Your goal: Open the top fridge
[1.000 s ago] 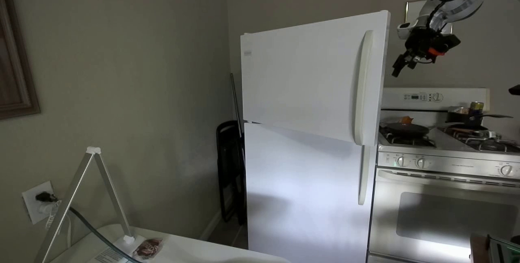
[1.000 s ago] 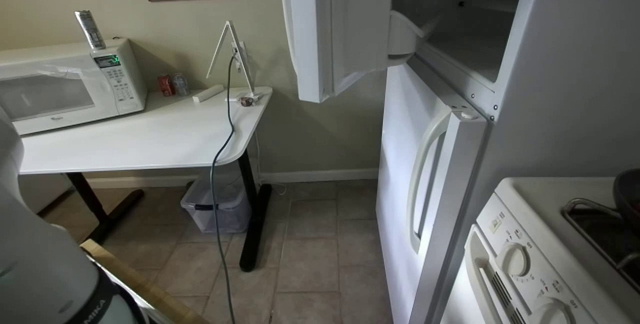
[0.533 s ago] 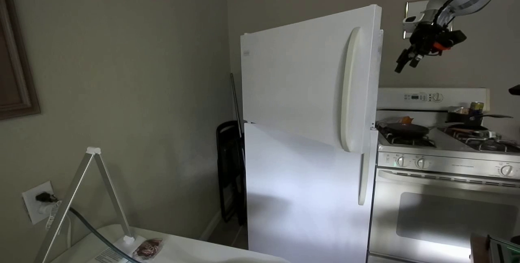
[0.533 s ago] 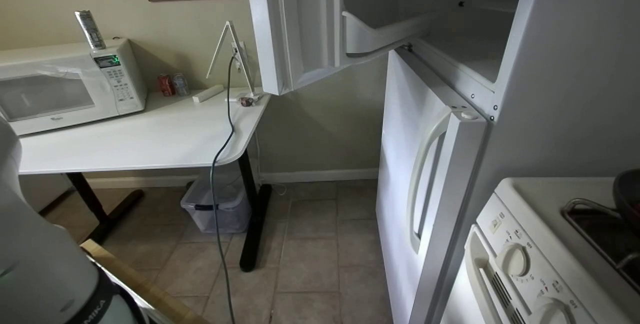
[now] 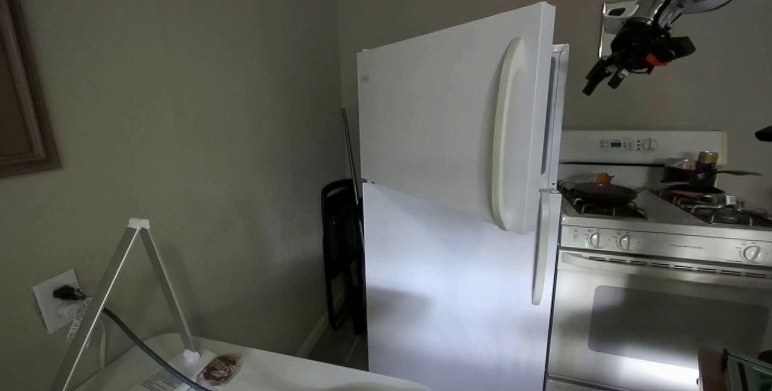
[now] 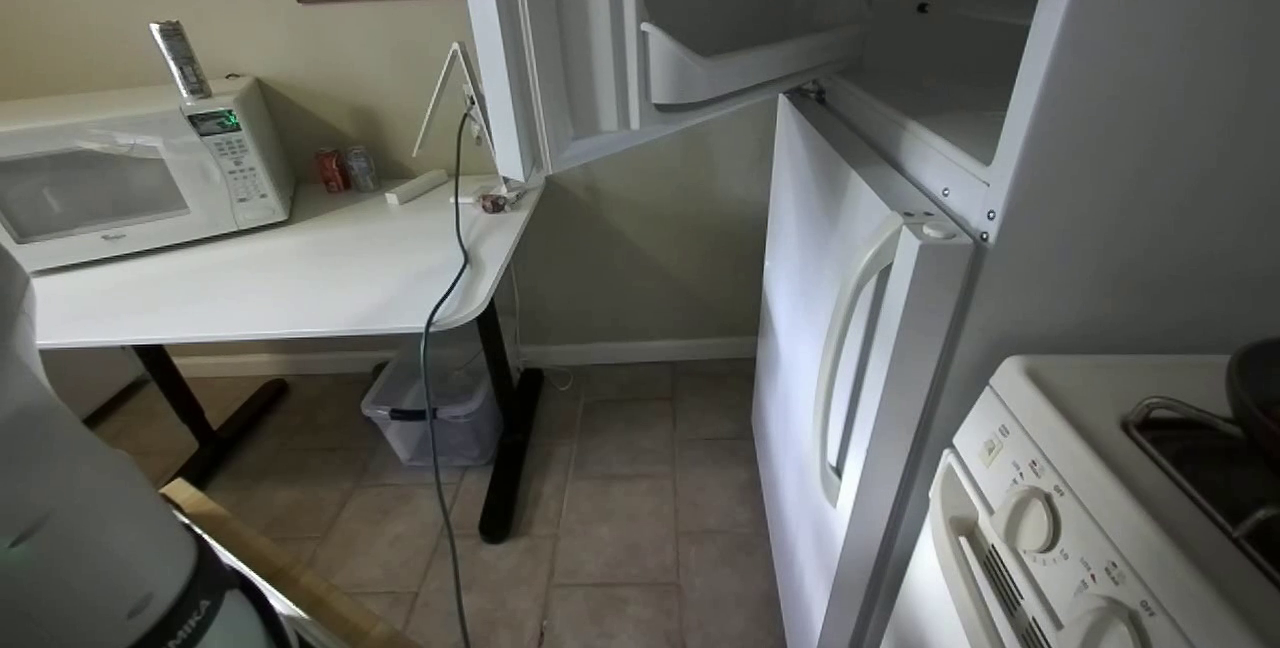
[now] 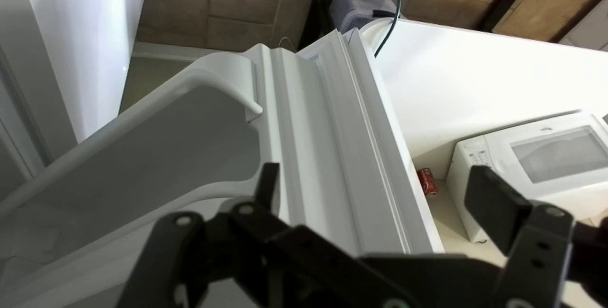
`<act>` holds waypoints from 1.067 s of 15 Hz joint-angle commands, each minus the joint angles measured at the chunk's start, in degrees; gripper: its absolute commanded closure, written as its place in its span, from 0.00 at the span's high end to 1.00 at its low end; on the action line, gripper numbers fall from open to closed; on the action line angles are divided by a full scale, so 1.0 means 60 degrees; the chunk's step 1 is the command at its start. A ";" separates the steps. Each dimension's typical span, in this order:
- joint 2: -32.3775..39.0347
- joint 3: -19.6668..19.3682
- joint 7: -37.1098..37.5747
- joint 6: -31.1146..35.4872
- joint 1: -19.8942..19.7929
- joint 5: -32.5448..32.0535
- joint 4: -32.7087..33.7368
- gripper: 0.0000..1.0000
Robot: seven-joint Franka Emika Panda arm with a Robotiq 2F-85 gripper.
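Observation:
The top fridge door (image 5: 440, 119) is swung partly open, its vertical white handle (image 5: 505, 137) on the outer face. In an exterior view its inner side with a moulded shelf (image 6: 750, 73) shows, beside the open upper compartment (image 6: 950, 78). My gripper (image 5: 601, 85) is open and empty, right of the door's free edge, with the handle out of its grasp. In the wrist view my gripper (image 7: 382, 191) has its fingers spread wide over the door's inner side (image 7: 313, 122) and edge. The handle is hidden there. I cannot tell whether a finger touches the door.
The lower fridge door (image 5: 452, 300) is shut. The stove (image 5: 663, 240) with pans stands beside the fridge. A white desk (image 6: 250, 278) with a microwave (image 6: 110, 168) and a thin lamp (image 6: 440, 93) lies on the door's swing side. A cable (image 6: 430, 378) hangs from the desk.
The top fridge door has swung further open, showing more of its inner side and of the compartment. My gripper has moved slightly up, and the arm behind it has shifted right in an exterior view.

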 commanded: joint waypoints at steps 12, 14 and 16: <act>0.0541 0.0165 -0.0572 0.1641 0.1180 0.0714 0.0140 1.00; 0.0557 0.0127 -0.0446 0.1373 0.1234 0.0898 0.0150 1.00; 0.0551 0.0079 -0.0401 0.1131 0.1262 0.1177 0.0142 1.00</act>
